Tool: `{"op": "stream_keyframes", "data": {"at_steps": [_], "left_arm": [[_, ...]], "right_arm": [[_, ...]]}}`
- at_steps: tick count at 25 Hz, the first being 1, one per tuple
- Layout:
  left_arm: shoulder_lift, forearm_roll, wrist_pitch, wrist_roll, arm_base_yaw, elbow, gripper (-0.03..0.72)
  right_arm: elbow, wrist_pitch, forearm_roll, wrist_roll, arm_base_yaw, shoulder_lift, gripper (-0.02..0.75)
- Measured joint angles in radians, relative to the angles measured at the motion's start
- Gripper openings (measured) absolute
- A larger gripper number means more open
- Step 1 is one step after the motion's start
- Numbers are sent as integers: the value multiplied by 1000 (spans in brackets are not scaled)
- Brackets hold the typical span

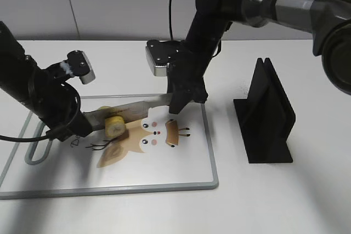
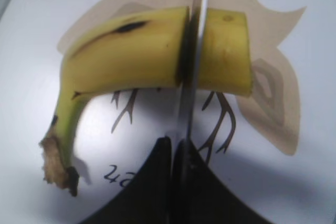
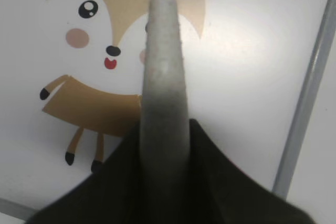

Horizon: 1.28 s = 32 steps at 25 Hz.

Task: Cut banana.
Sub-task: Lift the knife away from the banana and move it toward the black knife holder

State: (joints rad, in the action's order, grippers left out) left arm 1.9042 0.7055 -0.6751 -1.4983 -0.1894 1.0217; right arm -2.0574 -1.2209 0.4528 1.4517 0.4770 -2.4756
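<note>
A yellow banana lies on the white fox-print cutting board [image 1: 211,152], split into a stem piece [image 2: 126,51] and a short end piece [image 2: 226,51]. In the exterior view the banana [image 1: 113,127] sits left of the board's middle. The knife blade [image 2: 191,66] stands edge-down in the gap between the two pieces. My right gripper [image 1: 178,105] is shut on the grey knife handle [image 3: 165,66]; its jaws [image 3: 164,129] clamp it. My left gripper [image 2: 173,142] is shut just short of the banana, and the blade tip reaches its fingertips. It also shows in the exterior view [image 1: 82,121].
A black knife stand [image 1: 269,119] is on the table right of the board. The board has a grey raised rim [image 3: 310,87] and a grey loop handle [image 1: 35,152] at its left end.
</note>
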Motion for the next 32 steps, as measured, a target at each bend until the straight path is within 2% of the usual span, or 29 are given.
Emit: {"op": "stream_keyframes", "data": {"at_steps": [13,17,22,32], "left_arm": [[-122,-18,-11,14,0,-1,0],[-134,-27,-9,27,-19,-5,0],[-162,-90,3,65,-43,-8,-1],[-347,-182,-39,80,-47,-8,-1]], "right_arm": [[-2,1,-5,-4,0,76,169],[-2,-7,-18,-16,0,96,171],[1,-12,-24,-20,0,114,171],[1,-12,-34,-25,5,241,172]]}}
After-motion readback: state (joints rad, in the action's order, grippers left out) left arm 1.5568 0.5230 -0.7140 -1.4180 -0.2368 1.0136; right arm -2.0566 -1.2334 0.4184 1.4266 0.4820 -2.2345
